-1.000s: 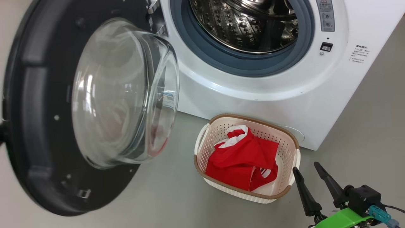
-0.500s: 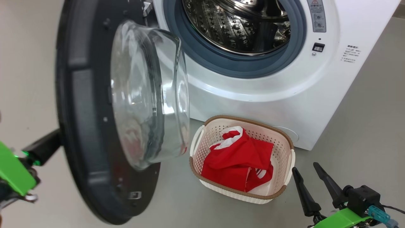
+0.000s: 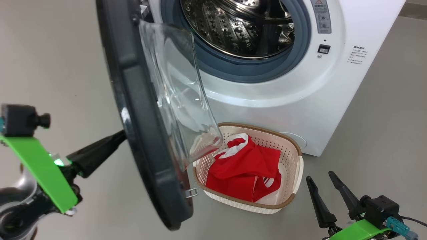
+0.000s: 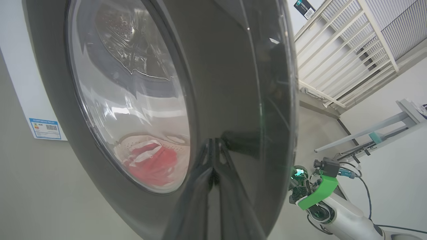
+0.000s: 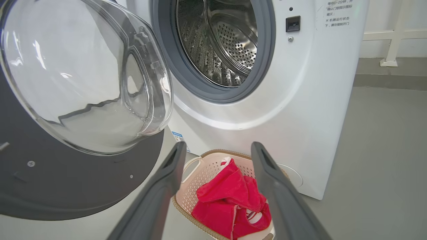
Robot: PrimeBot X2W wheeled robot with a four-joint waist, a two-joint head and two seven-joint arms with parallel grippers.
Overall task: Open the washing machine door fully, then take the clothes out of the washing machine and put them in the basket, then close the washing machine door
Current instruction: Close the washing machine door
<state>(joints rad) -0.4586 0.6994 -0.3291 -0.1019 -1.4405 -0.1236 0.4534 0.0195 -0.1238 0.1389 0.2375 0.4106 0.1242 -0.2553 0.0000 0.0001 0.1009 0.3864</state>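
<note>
While the clenched left gripper [image 3: 118, 137] pushes from eight o'clock, the door [image 3: 140, 133] has swung half shut. Clothes [image 3: 243, 170] fill the basket [image 3: 263, 129] at six o'clock, so only closing remains. The right gripper [image 3: 319, 176] gapes empty.

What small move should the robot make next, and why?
Probably push the washing machine door shut with the left hand, whose closed fingers rest against its black outer face. The clothes lie in the basket, the drum looks empty, and the door stands about half open.
</note>
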